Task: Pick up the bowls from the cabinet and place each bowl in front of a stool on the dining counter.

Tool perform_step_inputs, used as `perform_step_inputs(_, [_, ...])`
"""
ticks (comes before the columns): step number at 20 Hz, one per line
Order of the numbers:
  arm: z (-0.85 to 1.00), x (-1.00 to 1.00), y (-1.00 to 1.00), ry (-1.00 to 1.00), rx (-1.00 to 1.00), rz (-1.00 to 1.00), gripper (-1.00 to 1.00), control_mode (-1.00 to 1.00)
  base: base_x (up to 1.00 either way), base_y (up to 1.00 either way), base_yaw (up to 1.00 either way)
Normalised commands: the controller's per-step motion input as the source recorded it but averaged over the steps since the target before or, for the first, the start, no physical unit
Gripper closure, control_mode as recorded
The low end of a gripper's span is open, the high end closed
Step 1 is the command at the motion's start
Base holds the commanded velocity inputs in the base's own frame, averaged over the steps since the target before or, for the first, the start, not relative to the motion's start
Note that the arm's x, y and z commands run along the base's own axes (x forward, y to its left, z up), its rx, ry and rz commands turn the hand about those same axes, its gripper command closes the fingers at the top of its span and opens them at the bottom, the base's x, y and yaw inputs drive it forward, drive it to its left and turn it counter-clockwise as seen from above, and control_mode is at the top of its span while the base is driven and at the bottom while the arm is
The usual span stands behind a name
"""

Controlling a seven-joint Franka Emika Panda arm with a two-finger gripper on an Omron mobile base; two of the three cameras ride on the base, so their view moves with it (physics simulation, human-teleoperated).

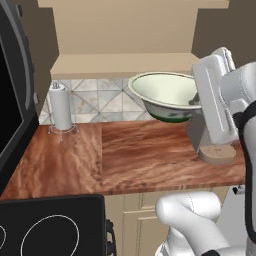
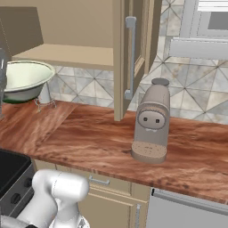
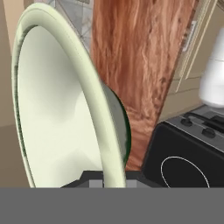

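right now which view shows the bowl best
The left base view: the bowl shows whole there, pale inside and dark underside, raised above the counter. The right base view cuts it off at the left edge. The hand view shows its rim and inside edge-on, shut in the gripper.

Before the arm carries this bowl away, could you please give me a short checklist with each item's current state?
1. Tool shut on the wide bowl, at its rim: ok.
2. Bowl lifted off the cabinet shelf and above the wood counter: ok.
3. Bowl sits level in the grip: not ok, it is slightly tilted in the left base view.
4. Bowl apart from the paper towel roll: ok.
5. Open cabinet door out of the bowl's way: ok.
6. Second bowl located: cannot tell.
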Motion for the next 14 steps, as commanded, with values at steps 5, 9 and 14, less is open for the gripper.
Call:
perform_step_inputs(5, [0.03,-0.71,-0.17,0.07,0.00,0.00,1.00,-1.00,0.00,0.00,0.00])
perform_step_inputs(9, [0.05,-0.53,-0.14,0.14,0.00,0.00,1.00,-1.00,0.00,0.00,0.00])
perform_step_inputs(14, [0.00,-0.44,-0.24,0.14,0.00,0.00,1.00,-1.00,0.00,0.00,0.00])
